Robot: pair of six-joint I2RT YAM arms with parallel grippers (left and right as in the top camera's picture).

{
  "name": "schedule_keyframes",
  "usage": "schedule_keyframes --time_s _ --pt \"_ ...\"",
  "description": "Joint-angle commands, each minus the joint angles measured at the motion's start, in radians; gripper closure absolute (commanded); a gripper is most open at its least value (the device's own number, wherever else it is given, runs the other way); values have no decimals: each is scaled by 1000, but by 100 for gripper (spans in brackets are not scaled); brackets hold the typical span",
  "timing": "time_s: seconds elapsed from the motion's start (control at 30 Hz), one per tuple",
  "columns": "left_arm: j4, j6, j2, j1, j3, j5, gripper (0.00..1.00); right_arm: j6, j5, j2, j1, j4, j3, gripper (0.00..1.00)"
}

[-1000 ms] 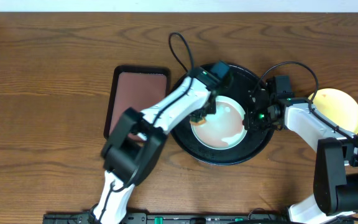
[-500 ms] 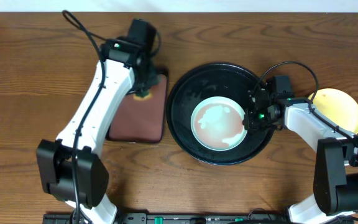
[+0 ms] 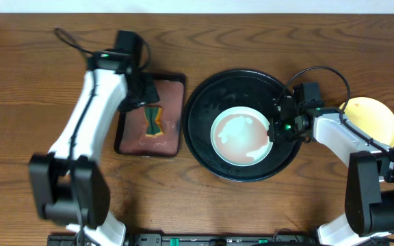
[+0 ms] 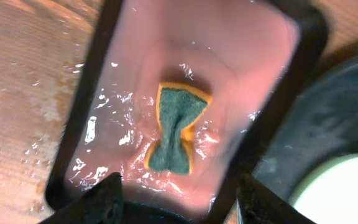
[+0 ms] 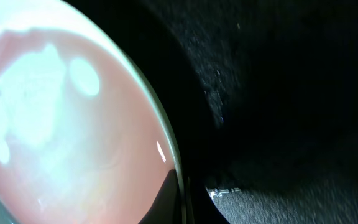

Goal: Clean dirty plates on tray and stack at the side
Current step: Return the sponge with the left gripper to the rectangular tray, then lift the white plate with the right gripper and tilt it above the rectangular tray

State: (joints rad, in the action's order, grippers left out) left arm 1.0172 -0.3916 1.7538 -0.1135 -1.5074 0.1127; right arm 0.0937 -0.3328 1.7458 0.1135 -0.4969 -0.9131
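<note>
A pale mint-blue plate [image 3: 241,134] with a pinkish-red film lies in the black tray [image 3: 204,109]. My right gripper [image 3: 276,131] is shut on the plate's right rim; in the right wrist view the rim [image 5: 166,143] runs between my right gripper's [image 5: 180,193] closed fingers, over the black tray [image 5: 278,74]. My left gripper [image 3: 144,96] hangs open above the reddish-brown tray [image 3: 171,102]. A green and yellow sponge [image 3: 154,121] lies loose on that tray. The left wrist view has the sponge [image 4: 176,127] ahead of my left gripper [image 4: 182,199]. A pale yellow plate [image 3: 369,117] rests on the tabletop at the right.
The reddish-brown tray [image 4: 135,74] is wet and sits just left of the black tray, nearly touching it. Cables loop over the table behind both arms. Bare wood tabletop [image 3: 40,82] stretches to the far left.
My left arm swung from the plate in the black tray over to the reddish-brown tray, opened and let go of the sponge there. The right gripper and plate have not moved.
</note>
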Motion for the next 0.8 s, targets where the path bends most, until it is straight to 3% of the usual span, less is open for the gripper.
schedule_keyframes --time_s 0.0,0.17,0.3,0.63,0.67,0.77 --pt "29 15 -122 44 -41 56 36 -23 37 -18 5 -73 -98 99" --pt "78 25 -268 100 -41 56 28 -89 60 -53 82 -264 -385 99" --pt "102 25 -350 109 -41 56 27 -88 113 -53 166 -275 -502 99" --pt "153 25 -555 109 -41 56 25 -89 291 10 431 101 -525 99" --pt "159 25 -563 109 -41 56 20 -93 312 23 448 127 -525 99" --pt "180 25 -582 109 -40 56 18 -126 377 65 501 202 -525 99"
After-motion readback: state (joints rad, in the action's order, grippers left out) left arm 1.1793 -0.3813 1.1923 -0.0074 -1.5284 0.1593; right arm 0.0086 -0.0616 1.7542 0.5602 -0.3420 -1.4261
